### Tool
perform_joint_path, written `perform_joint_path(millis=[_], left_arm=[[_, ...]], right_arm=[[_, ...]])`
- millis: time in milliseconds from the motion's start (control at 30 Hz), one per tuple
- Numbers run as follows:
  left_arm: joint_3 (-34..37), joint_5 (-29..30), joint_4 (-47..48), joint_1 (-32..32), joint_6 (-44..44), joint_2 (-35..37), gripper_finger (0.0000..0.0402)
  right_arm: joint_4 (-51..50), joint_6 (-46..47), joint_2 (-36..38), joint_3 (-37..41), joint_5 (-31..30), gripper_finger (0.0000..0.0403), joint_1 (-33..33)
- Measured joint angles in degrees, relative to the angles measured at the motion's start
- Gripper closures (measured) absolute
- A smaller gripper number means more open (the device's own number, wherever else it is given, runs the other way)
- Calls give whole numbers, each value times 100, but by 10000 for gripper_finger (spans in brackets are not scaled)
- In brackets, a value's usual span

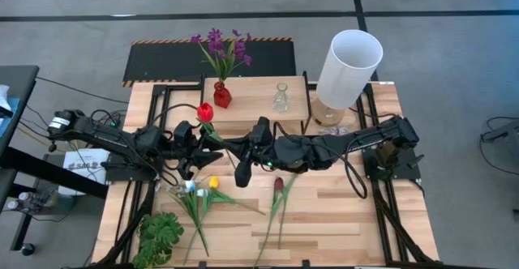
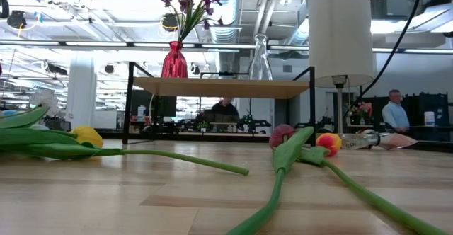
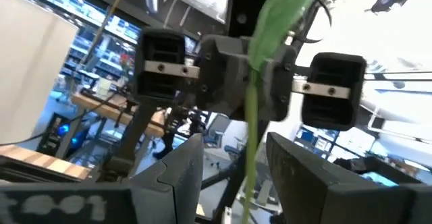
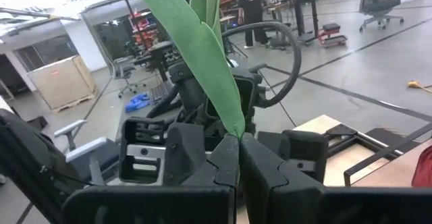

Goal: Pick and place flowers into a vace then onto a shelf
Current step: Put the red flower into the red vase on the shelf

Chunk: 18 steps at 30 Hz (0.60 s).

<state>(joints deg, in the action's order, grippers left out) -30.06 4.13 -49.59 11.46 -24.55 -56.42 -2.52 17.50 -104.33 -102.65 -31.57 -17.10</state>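
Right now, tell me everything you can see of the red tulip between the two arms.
The red tulip looks artificial: a closed red head, a thin green stem and long, pointed green leaves. It seems to be held in the air just in front of the shelf, with its head on the left arm's side. The right gripper is shut on the base of a leaf. The stem also runs between the open fingers of the left gripper, which do not appear to press it.

Two arms, two grippers: left gripper (image 1: 197, 143), right gripper (image 1: 243, 149).
Two vases on one shelf (image 1: 259, 99): red vase (image 1: 221, 96), clear vase (image 1: 280, 99).
Several tulips on table (image 1: 340, 212); one red tulip (image 1: 205, 113) mid-frame.
One purple bunch (image 1: 223, 49).
One white cylinder (image 1: 349, 68), upper right.
One leafy plant (image 1: 160, 235), lower left.
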Motion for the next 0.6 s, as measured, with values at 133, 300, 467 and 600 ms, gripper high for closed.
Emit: perform_joint_path(millis=[133, 300, 467, 600], left_arm=[[-110, 67, -20, -59, 92, 2, 251], [-338, -73, 414, -178, 111, 2, 251], [-396, -76, 514, -188, 122, 2, 251], [-398, -80, 532, -186, 122, 2, 258]], right_arm=[[-7, 2, 0, 0, 27, 403, 0], [-29, 2, 0, 0, 66, 403, 0], [-35, 2, 0, 0, 76, 403, 0], [-42, 2, 0, 0, 74, 403, 0]])
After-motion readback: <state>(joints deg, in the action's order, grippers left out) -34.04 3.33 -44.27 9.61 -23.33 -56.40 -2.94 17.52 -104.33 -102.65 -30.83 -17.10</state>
